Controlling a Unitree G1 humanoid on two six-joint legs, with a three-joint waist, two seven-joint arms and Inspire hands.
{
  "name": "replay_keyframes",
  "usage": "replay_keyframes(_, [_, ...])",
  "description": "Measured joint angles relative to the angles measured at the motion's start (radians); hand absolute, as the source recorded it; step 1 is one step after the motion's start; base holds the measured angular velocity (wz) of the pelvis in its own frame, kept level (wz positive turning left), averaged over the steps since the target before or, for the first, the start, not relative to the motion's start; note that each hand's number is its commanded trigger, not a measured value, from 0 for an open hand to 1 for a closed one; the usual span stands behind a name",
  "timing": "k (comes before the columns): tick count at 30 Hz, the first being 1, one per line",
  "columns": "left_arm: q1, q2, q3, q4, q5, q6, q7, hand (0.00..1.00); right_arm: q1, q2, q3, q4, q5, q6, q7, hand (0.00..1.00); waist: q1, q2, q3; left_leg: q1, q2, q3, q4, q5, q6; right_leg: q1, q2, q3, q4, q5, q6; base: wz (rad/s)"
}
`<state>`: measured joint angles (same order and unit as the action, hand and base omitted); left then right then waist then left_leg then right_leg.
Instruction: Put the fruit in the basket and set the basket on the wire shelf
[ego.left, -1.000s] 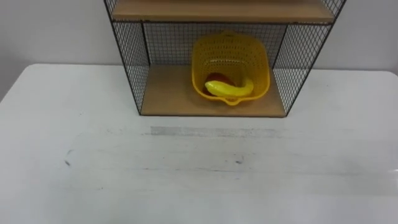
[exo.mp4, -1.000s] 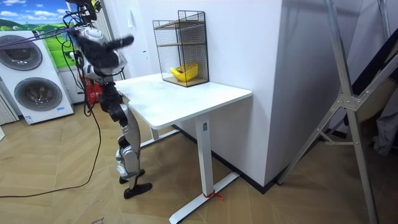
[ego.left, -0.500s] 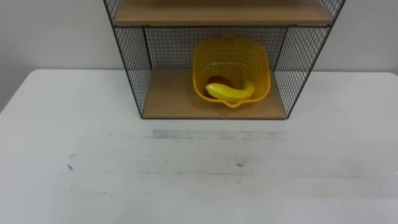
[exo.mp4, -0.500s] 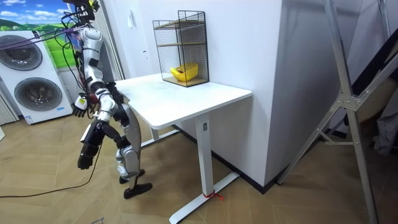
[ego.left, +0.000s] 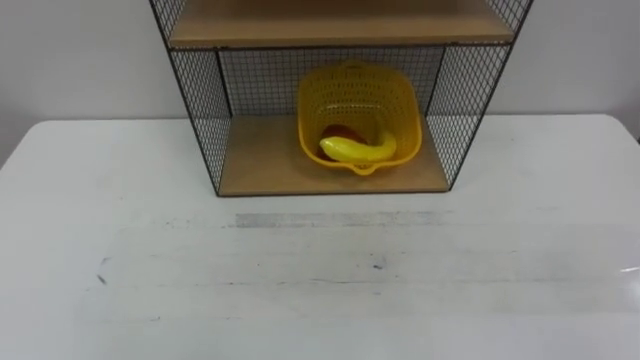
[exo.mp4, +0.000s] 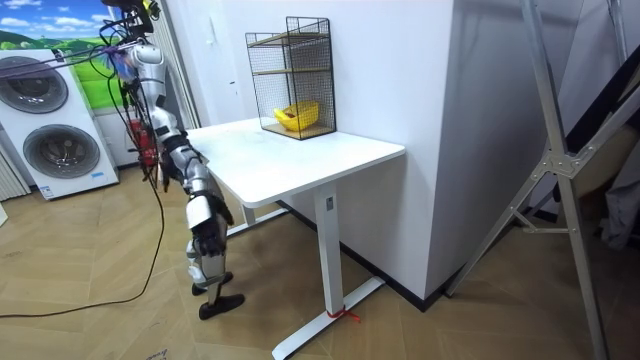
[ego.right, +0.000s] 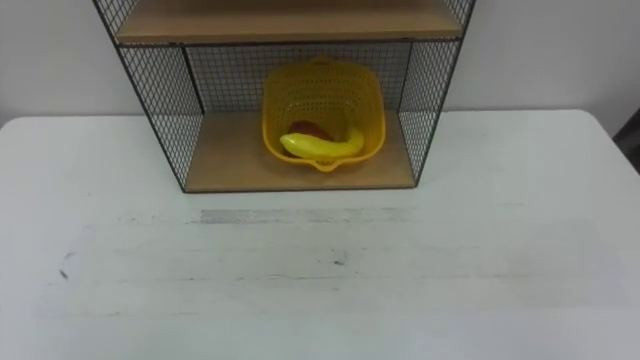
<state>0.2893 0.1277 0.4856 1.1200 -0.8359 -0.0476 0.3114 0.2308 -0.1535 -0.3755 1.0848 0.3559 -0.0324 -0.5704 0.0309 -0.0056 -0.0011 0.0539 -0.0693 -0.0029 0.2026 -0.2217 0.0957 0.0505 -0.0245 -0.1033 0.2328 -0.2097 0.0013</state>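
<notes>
A yellow plastic basket (ego.left: 357, 100) stands on the lower wooden board of the black wire shelf (ego.left: 196, 120), right of the board's middle. Inside it a yellow banana (ego.left: 357, 150) lies across the front, with a red fruit (ego.left: 345, 132) partly hidden behind it. The right eye view has the same basket (ego.right: 323, 95) and banana (ego.right: 320, 146). In the room view the shelf (exo.mp4: 290, 70) stands at the far end of the white table (exo.mp4: 300, 160), against the wall, with the basket (exo.mp4: 297, 116) in it. The robot stands upright at the table's near end, on the room view's left.
The white tabletop (ego.left: 320, 280) stretches bare in front of the shelf, with a few faint dark marks. An upper wooden board (ego.left: 335, 25) spans the shelf above the basket. Washing machines (exo.mp4: 50, 130) stand behind the robot, and a metal stand (exo.mp4: 560, 170) on the room view's right.
The robot's arms, raised in front of its body earlier, have come down. The eye view has shifted slightly; the basket and fruit have stayed put on the shelf.
</notes>
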Motion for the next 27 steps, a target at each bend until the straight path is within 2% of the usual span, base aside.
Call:
replay_keyframes(3, [-0.045, -0.005, -0.074, 0.000, 0.122, 0.017, -0.047, 0.00, -0.036, 0.001, 0.068, 0.050, -0.099, 0.014, 0.095, 0.00, 0.000, -0.001, 0.0100, 0.002, 0.004, -0.001, -0.003, 0.001, -0.002, 0.009, 0.005, 0.000, -0.019, 0.009, -0.003, 0.00])
replay_keyframes(4, [-0.058, -0.005, -0.104, -0.001, 0.161, 0.020, -0.064, 0.00, -0.036, 0.003, 0.091, 0.054, -0.109, 0.015, 0.127, 0.00, 0.000, -0.001, 0.0109, 0.003, 0.004, 0.000, -0.004, 0.002, -0.003, 0.011, 0.006, 0.000, -0.019, 0.010, -0.003, -0.03])
replay_keyframes(8, [-0.071, -0.001, -0.205, 0.000, 0.331, 0.027, -0.105, 0.00, -0.040, 0.004, 0.169, 0.074, -0.160, 0.029, 0.236, 0.00, -0.007, 0.003, 0.0107, 0.008, 0.006, 0.001, -0.005, 0.002, -0.003, 0.018, 0.009, 0.003, -0.029, 0.015, -0.004, -0.01])
replay_keyframes(12, [-0.074, -0.007, -0.249, 0.000, 0.527, 0.049, -0.134, 0.00, -0.044, 0.005, 0.238, 0.092, -0.205, 0.037, 0.327, 0.00, -0.003, 0.001, 0.0101, 0.008, 0.009, 0.012, -0.005, 0.001, -0.003, 0.018, 0.011, 0.012, -0.030, 0.016, -0.004, -0.07])
replay_keyframes(17, [-0.073, -0.006, -0.353, -0.005, 0.743, 0.057, -0.155, 0.00, -0.079, 0.007, 0.300, 0.121, -0.266, 0.036, 0.406, 0.00, -0.012, 0.001, 0.0092, 0.009, 0.007, 0.009, -0.005, 0.002, -0.002, 0.025, 0.011, 0.013, -0.035, 0.022, -0.002, 0.00])
replay_keyframes(20, [-0.073, -0.006, -0.391, 0.000, 0.793, 0.062, -0.159, 0.00, -0.101, 0.010, 0.315, 0.174, -0.259, 0.033, 0.442, 0.00, -0.025, -0.001, 0.0095, 0.015, 0.006, -0.001, -0.006, 0.003, -0.002, 0.040, 0.012, 0.004, -0.060, 0.030, -0.002, 0.12])
replay_keyframes(27, [-0.070, -0.023, -0.417, 0.001, 0.835, 0.061, -0.170, 0.00, -0.112, 0.011, 0.340, 0.211, -0.244, 0.025, 0.492, 0.00, -0.028, -0.006, 0.0093, 0.005, 0.007, 0.000, -0.006, 0.003, -0.002, 0.034, 0.014, 0.007, -0.063, 0.033, -0.003, -0.01])
